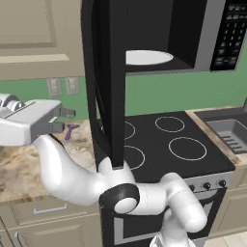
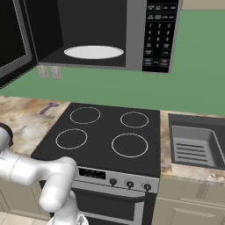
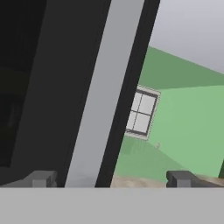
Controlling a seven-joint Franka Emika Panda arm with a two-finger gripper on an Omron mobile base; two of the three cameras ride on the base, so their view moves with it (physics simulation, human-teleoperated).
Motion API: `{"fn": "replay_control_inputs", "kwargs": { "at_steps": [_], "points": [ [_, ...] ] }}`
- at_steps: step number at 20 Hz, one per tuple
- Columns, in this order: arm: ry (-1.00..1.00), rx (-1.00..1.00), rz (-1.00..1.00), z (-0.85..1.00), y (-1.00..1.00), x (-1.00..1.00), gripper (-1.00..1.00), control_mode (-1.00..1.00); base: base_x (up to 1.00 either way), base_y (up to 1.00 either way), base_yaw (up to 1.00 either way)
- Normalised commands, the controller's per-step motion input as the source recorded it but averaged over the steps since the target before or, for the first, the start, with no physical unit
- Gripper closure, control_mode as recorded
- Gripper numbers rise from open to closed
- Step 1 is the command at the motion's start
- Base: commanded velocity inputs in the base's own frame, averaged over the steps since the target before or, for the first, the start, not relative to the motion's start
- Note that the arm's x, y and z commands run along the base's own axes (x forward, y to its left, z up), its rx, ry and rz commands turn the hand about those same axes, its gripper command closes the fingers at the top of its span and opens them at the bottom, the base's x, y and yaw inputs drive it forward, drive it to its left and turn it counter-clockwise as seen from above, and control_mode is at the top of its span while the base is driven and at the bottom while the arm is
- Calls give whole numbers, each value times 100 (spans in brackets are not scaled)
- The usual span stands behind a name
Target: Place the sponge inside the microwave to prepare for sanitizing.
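Observation:
The microwave [image 1: 193, 34] hangs above the stove, and its tall black door [image 1: 108, 82] is swung wide open toward me. Inside lies the round white turntable [image 1: 147, 57], also seen as the turntable [image 2: 93, 52], with nothing on it. The keypad strip [image 2: 159, 33] is on the right. My gripper [image 1: 67, 121] is open and empty at the far left, over the counter, left of the door. In the hand view the gripper [image 3: 111, 179] faces the door's silver-trimmed edge [image 3: 100, 100] at close range. The sponge is out of view.
A small purple object [image 1: 71, 130] lies on the marble counter [image 1: 19, 169] just past the gripper. The black stove top [image 2: 105, 132] sits below the microwave, with a sink [image 2: 193, 143] to its right. Wall outlets [image 1: 62, 87] are behind the counter.

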Motion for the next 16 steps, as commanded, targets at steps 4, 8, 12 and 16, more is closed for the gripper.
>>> {"fn": "replay_control_inputs", "kwargs": {
  "at_steps": [4,8,12,16],
  "points": [
    [4,0,2,-34,50,0,-100,-100,0,0,0],
    [0,-1,7,-12,47,0,-100,-100,0,0,0],
    [1,-4,14,-1,55,0,-100,-100,0,0,0],
    [3,-1,22,2,39,-13,-100,-100,0,0,0]
  ]
}}
